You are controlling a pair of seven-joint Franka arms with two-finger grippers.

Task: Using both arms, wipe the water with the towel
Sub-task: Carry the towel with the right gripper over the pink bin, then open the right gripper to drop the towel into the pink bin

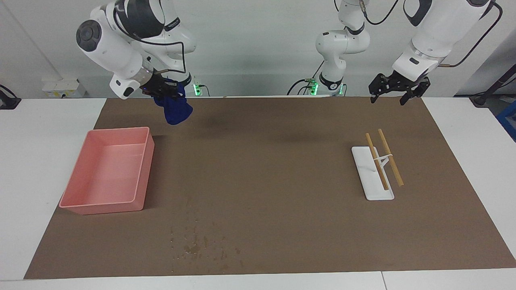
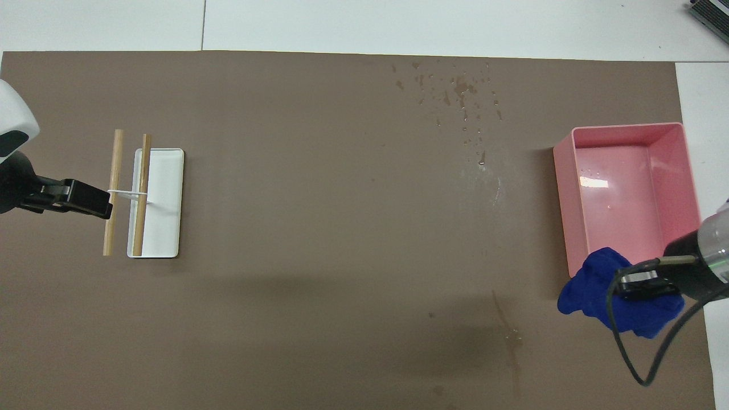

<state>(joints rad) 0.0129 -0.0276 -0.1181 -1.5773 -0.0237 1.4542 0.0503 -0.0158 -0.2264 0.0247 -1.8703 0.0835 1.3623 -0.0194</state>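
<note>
Facing view: my right gripper [image 1: 167,92] clamps the navy towel [image 1: 176,110], which hangs at its 5 o'clock above the mat, near the pink tray [image 1: 72,189]; left gripper [image 1: 397,94] waits wide open; no legible writing

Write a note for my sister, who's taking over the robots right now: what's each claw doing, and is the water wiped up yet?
Right gripper: shut on the towel, which hangs in the air near the pink tray.
Left gripper: open, holding nothing, waiting above the mat near the white rack.
Done: towel picked up.
Left: water drops still lie on the brown mat, farther from the robots than the tray. Nothing wiped yet.
</note>
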